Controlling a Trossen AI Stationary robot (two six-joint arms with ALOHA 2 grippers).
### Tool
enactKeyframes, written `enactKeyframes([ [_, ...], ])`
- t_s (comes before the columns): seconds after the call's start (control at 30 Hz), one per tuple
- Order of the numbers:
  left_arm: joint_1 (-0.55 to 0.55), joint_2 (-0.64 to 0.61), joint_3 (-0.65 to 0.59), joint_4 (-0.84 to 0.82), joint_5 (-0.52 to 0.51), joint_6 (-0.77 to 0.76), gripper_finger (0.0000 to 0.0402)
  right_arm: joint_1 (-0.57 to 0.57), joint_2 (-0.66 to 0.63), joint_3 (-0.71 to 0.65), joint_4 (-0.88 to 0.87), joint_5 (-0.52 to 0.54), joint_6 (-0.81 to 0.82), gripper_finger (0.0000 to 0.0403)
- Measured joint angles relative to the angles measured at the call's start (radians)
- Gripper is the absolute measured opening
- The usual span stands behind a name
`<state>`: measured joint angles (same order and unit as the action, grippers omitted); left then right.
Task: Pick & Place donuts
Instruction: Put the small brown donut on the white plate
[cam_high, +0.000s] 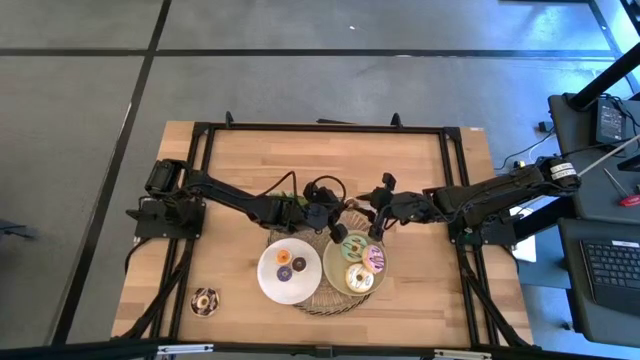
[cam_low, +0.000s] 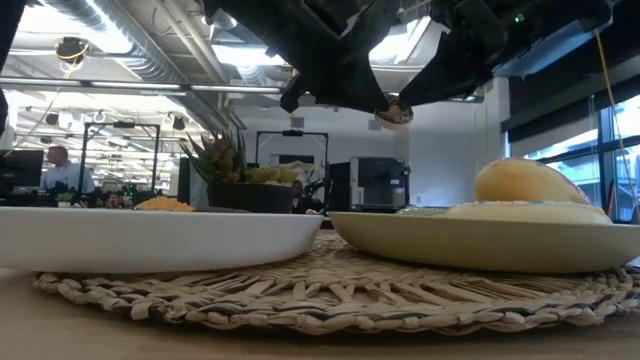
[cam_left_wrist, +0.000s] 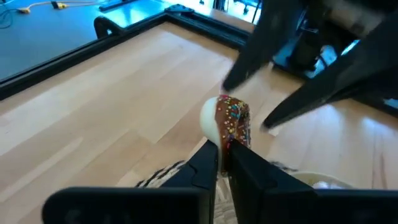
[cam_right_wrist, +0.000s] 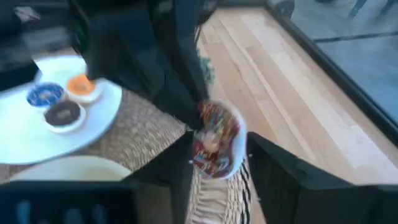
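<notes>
A chocolate-frosted donut with sprinkles (cam_left_wrist: 227, 121) hangs in the air above the woven mat, between my two grippers. My left gripper (cam_left_wrist: 224, 155) is shut on it. My right gripper (cam_right_wrist: 217, 168) stands open around the same donut (cam_right_wrist: 214, 140), one finger on each side; I cannot tell whether either finger touches it. In the high view both grippers meet just behind the two plates, the left gripper (cam_high: 342, 208) facing the right gripper (cam_high: 372, 212). The low view shows the donut (cam_low: 393, 115) held well above the plates. My left gripper pinches the donut's rim (cam_left_wrist: 225, 142) between its two fingertips, one on the frosted face and one on the pale underside. The fingers come from the table's left, slanting down. The donut stands on edge beyond the fingertips, lifted clear of mat and plates.
A white plate (cam_high: 270, 285) holds three mini donuts, and a pale-green plate (cam_high: 332, 265) holds green, pink and white-yellow ones. Both sit on a woven mat (cam_high: 320, 300). Another chocolate donut (cam_high: 206, 300) lies near the front left corner. A small spiky plant (cam_high: 290, 205) stands behind the white plate.
</notes>
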<state>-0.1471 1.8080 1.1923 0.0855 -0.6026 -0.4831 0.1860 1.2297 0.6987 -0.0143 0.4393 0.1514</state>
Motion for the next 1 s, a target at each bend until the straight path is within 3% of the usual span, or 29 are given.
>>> enactKeyframes([
  [0.1,-0.002,-0.012,-0.001,-0.077,0.06,-0.005,0.0022,0.0,-0.039,0.0,-0.014,0.0,-0.002,0.0175],
  [0.2,-0.005,-0.065,-0.001,-0.212,0.21,-0.08,0.0019,0.0,-0.093,0.001,-0.055,0.001,-0.003,0.0196],
  [0.37,-0.037,-0.148,0.0,-0.479,0.48,-0.217,0.0018,0.0,-0.161,0.001,-0.123,0.004,-0.003,0.021],
  [0.47,-0.079,-0.166,0.0,-0.587,0.568,-0.266,0.0018,0.0,-0.173,0.001,-0.14,0.004,-0.003,0.0211],
  [0.73,-0.206,-0.15,-0.002,-0.624,0.621,-0.391,0.0018,0.0,-0.166,0.001,-0.139,0.005,0.0,0.0211],
  [1.0,-0.274,-0.146,-0.034,-0.65,0.497,-0.435,0.0017,0.0,-0.164,0.001,-0.131,0.011,0.028,0.0211],
])
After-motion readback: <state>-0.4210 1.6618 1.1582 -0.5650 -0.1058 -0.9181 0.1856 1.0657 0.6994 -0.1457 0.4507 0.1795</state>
